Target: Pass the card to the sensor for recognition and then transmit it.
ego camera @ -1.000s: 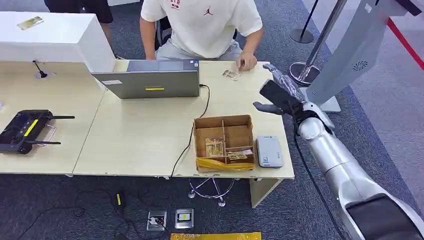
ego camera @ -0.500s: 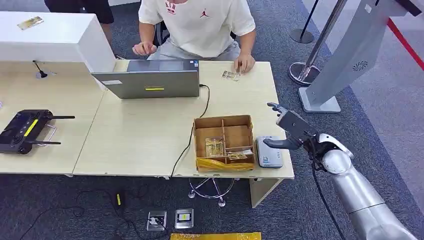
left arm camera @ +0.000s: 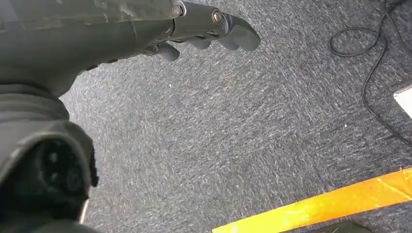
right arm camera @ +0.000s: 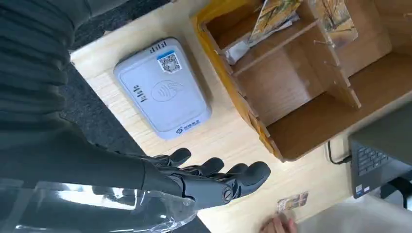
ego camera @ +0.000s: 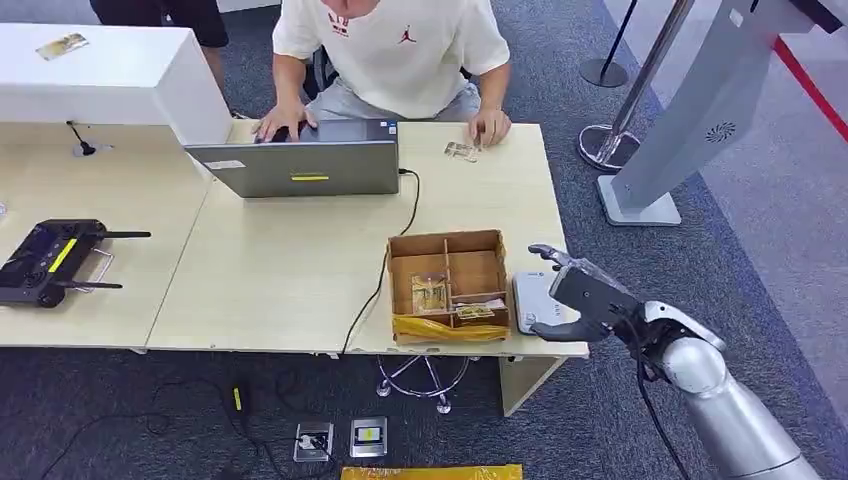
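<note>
The desk [ego camera: 270, 270] is spread across the frame's left and centre, with a laptop [ego camera: 300, 165] near the top. The divided box [ego camera: 448, 285] sits lower centre, the sensor [ego camera: 530, 300] just right, partly covered by the empty, spread right hand [ego camera: 580, 300]. A card [ego camera: 461, 151] lies upper centre under a person's hand [ego camera: 490, 128]. The left hand [left arm camera: 145, 29] is open over carpet, holding nothing.

Hidden / cut-off bits around the sensor [ego camera: 530, 300]

R hand [ego camera: 580, 300] covers the sensor's right edge in head view; print on its label too small to read. Cards in the box [ego camera: 447, 285] left of the sensor partly hid by dividers, pics unclear. Person [ego camera: 395, 50] beyond it cut at top edge. L hand [left arm camera: 145, 29] cut off at pic edge, thumb unseen.
</note>
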You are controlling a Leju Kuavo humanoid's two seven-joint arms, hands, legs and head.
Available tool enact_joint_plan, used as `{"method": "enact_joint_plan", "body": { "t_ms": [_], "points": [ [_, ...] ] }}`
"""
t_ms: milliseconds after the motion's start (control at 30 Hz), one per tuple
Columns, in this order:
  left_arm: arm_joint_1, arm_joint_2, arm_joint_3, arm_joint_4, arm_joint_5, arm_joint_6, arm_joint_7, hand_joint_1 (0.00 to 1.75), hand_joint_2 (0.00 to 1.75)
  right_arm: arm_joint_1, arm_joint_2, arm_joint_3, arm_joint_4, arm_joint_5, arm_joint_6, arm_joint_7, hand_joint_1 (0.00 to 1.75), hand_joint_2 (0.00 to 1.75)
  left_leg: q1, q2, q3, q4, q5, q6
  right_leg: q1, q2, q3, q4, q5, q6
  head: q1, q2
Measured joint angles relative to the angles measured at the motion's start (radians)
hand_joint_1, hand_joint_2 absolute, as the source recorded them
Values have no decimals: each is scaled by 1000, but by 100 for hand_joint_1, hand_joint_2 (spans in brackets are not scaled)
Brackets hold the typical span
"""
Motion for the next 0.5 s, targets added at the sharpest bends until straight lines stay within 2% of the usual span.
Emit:
{"method": "enact_joint_plan", "body": {
  "t_ms": [100, 333, 500],
  "points": [
    [0, 1, 0, 0, -1, 0, 0, 0, 0, 8, -11, 3, -30, 64, -15, 23, 0, 175, 0, 0, 0, 0, 0, 0, 0, 0, 0, 0, 0, 0, 0, 0],
    [-1, 0, 0, 0, 0, 3, 0, 0, 0, 22, -19, 39, -79, 381, -142, 54, 0, 175, 0, 0, 0, 0, 0, 0, 0, 0, 0, 0, 0, 0, 0, 0],
    [-1, 0, 0, 0, -2, 3, 4, 0, 0, 36, -10, 95, -84, 513, -216, 65, 0, 175, 0, 0, 0, 0, 0, 0, 0, 0, 0, 0, 0, 0, 0, 0]
  ]
}}
